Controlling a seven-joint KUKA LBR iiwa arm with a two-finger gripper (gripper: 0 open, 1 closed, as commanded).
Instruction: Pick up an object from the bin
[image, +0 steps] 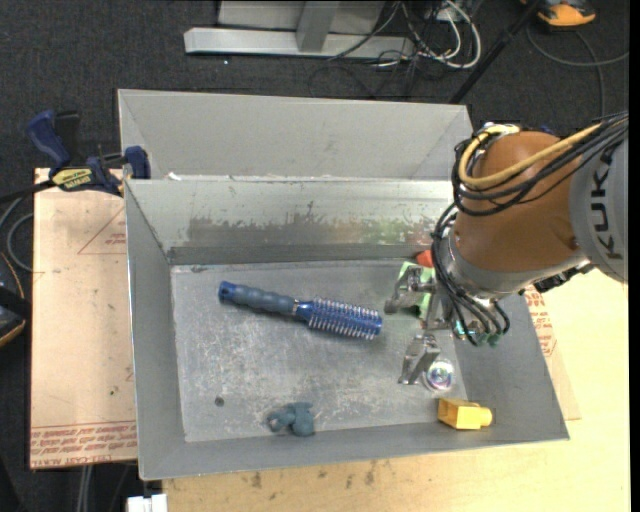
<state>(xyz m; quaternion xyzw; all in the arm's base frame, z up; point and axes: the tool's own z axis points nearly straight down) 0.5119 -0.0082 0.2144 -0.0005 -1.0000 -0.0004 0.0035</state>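
Note:
My gripper (408, 332) hangs low over the right part of the bin floor, its two metal fingers spread apart, so it is open with only bare floor between them. A blue hairbrush (305, 309) lies across the middle, bristle head pointing right and ending just left of the fingers. A small shiny round thing (438, 377) sits right beside the nearer fingertip; whether they touch I cannot tell. A yellow block (464, 413) lies near the front right corner, below the gripper.
A small grey-blue lump (293, 421) rests by the front wall. A green and red thing (412, 268) shows at the back right, partly hidden by the arm. The arm's orange cover and cables hang over the bin's right side.

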